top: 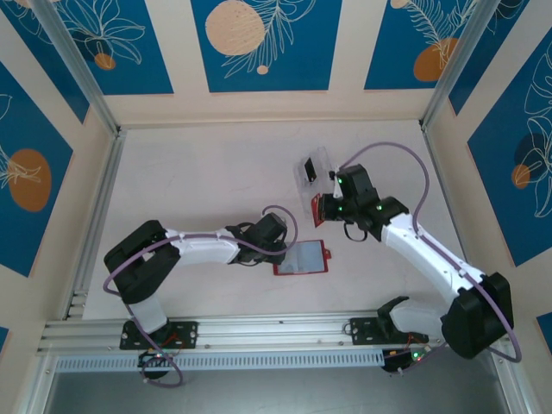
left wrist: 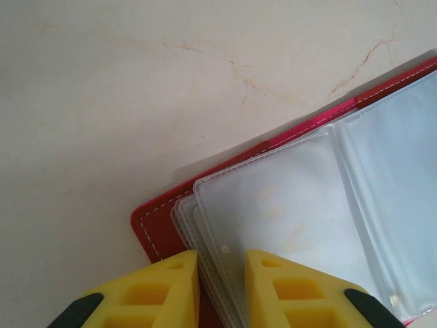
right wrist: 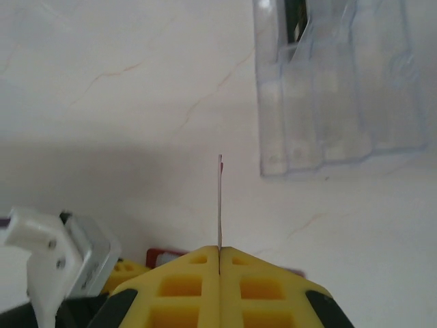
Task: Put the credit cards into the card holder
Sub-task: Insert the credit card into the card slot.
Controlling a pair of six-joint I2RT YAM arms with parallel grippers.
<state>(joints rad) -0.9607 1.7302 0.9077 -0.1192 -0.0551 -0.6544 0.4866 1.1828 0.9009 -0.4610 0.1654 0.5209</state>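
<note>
One red card (right wrist: 220, 205) stands pinched in the right gripper (right wrist: 220, 251), apart from the open card holder (top: 302, 257), whose sleeves (left wrist: 287, 205) the narrow left gripper (left wrist: 222, 263) straddles; any twist may miss the pocket.

Clear plastic tray (top: 315, 168) lies flat on the counter (top: 198, 181), tilted askew to its edges. Seen in the right wrist view, the tray (right wrist: 334, 102) has ribbed, see-through compartments.

Counter surface around the tray is pale, marble-like, with faint reddish-brown veins (right wrist: 102, 82); same veining in the left wrist view (left wrist: 136, 102).

Beyond the tray, back wall with blue panels (top: 259, 39) carrying white leaf outlines and orange discs; similar panels either side.

Well nearer than the tray, aluminium rail (top: 276, 332) along the counter edge.
</note>
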